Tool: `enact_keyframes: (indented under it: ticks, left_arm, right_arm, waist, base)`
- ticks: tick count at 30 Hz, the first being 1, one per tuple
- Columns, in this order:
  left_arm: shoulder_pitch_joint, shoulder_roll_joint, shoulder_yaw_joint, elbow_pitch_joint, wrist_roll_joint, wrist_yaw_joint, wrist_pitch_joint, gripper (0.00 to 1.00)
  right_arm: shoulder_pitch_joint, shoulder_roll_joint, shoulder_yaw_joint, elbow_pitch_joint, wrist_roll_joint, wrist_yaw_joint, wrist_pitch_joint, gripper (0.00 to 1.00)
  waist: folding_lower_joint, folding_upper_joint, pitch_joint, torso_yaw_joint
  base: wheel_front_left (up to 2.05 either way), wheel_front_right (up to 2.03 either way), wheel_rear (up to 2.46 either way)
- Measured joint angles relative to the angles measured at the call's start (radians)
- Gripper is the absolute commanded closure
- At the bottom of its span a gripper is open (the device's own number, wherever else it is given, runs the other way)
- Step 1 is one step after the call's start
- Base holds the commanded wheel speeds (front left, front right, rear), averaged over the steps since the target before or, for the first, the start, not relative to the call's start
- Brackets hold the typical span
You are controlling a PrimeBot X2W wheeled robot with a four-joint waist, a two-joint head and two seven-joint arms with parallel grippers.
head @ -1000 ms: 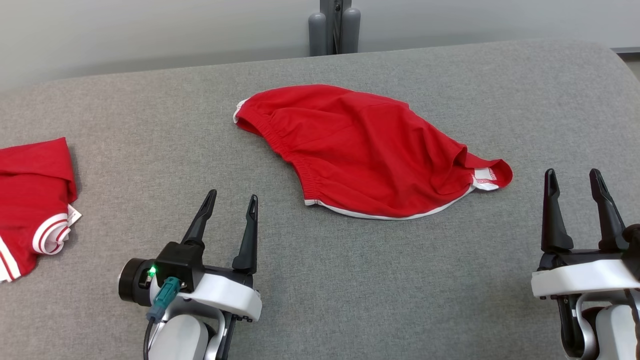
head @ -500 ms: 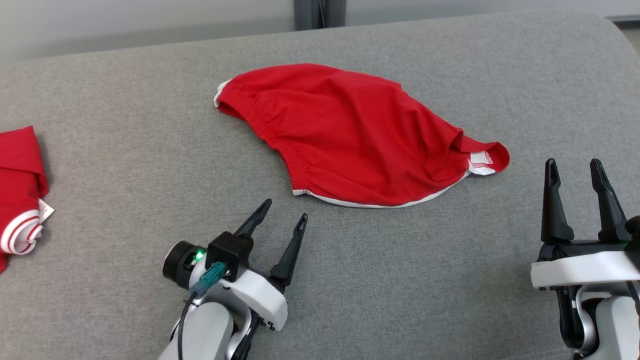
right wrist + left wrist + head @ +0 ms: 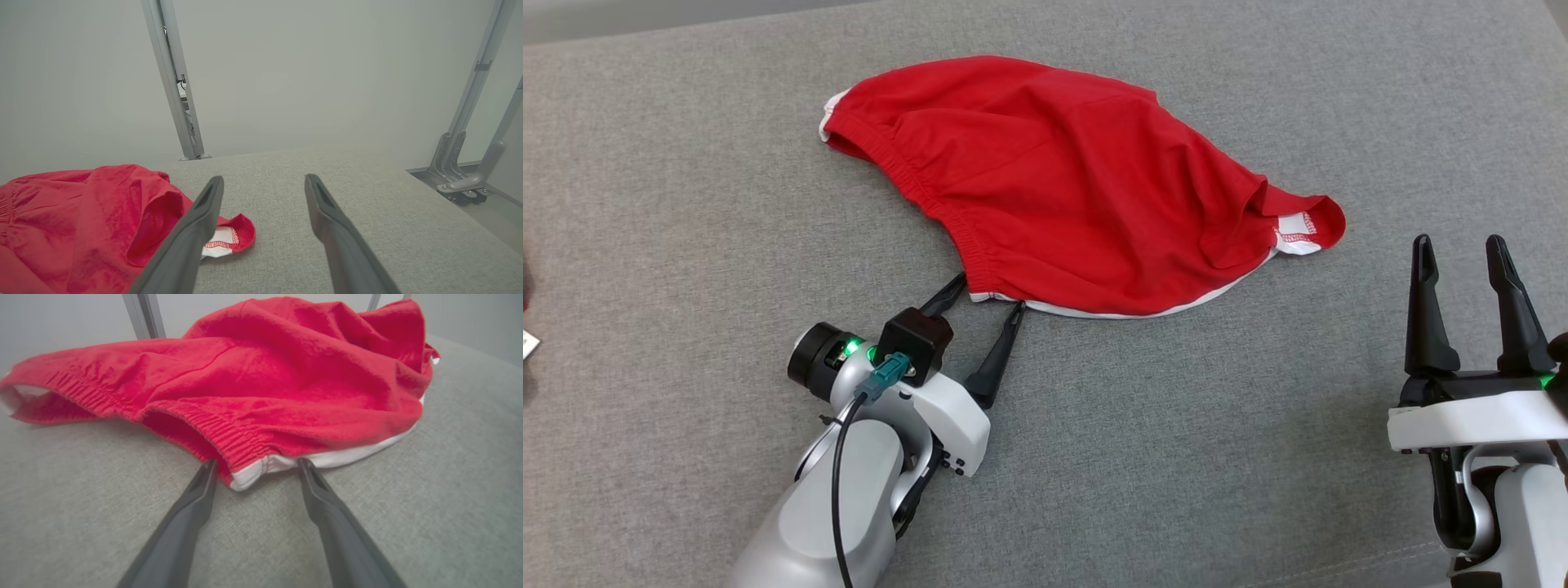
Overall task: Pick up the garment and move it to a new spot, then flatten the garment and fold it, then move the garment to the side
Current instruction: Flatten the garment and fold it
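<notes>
- Biggest change over the last second: your left gripper (image 3: 989, 292) went from hanging well short of the garment (image 3: 1078, 188) to sitting right at its near corner. The head camera swung too, so don't read the garment's shift in the head view as the cloth moving. Its shape and wrinkles look the same.
- The garment lies loosely spread and rumpled on the grey padded surface (image 3: 686, 204). It isn't flat, and no part of it is lifted.
- The left fingers are spread wide, one on each side of the garment's near corner, where the elastic waistband (image 3: 923, 192) meets the white hem (image 3: 327, 457). In the left wrist view the tips look to be touching the cloth edge or just beside it, with nothing pinched.
- Pose-wise, the left arm is stretched forward and angled at the garment, with the fingers low and almost skimming the surface.
- Your right gripper (image 3: 1458, 241) has moved only a little. It's near the garment's right-hand end, fingers wide and pointing up the head view, holding nothing.
- My read is that you're lined up for the first pick. Closing now should catch that corner, but the bite looks shallow and you may only get hem, so I'd nudge in a bit first.
</notes>
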Motion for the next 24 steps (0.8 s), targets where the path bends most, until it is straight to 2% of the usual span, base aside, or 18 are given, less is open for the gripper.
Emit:
enact_keyframes:
  ticks: [1,2,3,4,17,21,24]
  left_arm:
    - [-0.006,0.000,-0.003,0.006,0.000,0.000,0.000,0.07]
    - [-0.009,0.000,-0.004,0.007,-0.002,0.000,0.000,0.45]
    - [-0.011,0.000,-0.005,0.007,-0.003,-0.001,0.000,0.76]
    - [-0.014,0.000,-0.007,0.008,-0.004,-0.003,0.000,0.98]
    - [0.008,0.008,-0.033,-0.022,-0.024,-0.006,0.000,1.00]
    - [0.016,0.010,-0.044,-0.032,-0.024,-0.006,0.000,1.00]
    - [0.016,0.010,-0.052,-0.040,-0.024,-0.006,0.000,1.00]
  right_arm:
    - [-0.001,0.000,0.000,0.001,0.000,0.000,0.000,0.00]
    - [-0.001,0.000,-0.002,0.002,0.000,0.000,0.000,0.00]
    - [-0.001,0.000,-0.003,0.002,0.002,0.000,0.000,0.00]
    - [-0.002,0.000,-0.005,0.003,0.003,0.000,0.000,0.00]
    - [-0.007,0.000,-0.007,0.041,-0.018,0.000,0.000,0.00]
    - [-0.028,-0.004,0.029,0.102,-0.092,0.000,0.000,0.00]
    - [-0.057,-0.037,0.069,0.169,-0.160,0.000,-0.001,0.00]
  waist:
    - [0.0000,0.0000,0.002,-0.002]
    - [0.0000,0.0000,0.004,-0.004]
    - [0.0000,0.0000,0.006,-0.006]
    - [0.0000,0.0000,0.007,-0.007]
    - [0.0000,0.0000,-0.014,0.012]
    - [0.0000,0.0000,-0.019,0.024]
    - [0.0000,0.0000,-0.018,0.034]
  base:
    - [0.00,0.00,0.00]
    - [0.00,0.00,0.00]
    - [0.00,0.00,0.00]
    - [0.00,0.00,0.00]
    - [0.00,0.00,0.00]
    - [0.00,0.00,0.00]
    - [0.00,0.00,0.00]
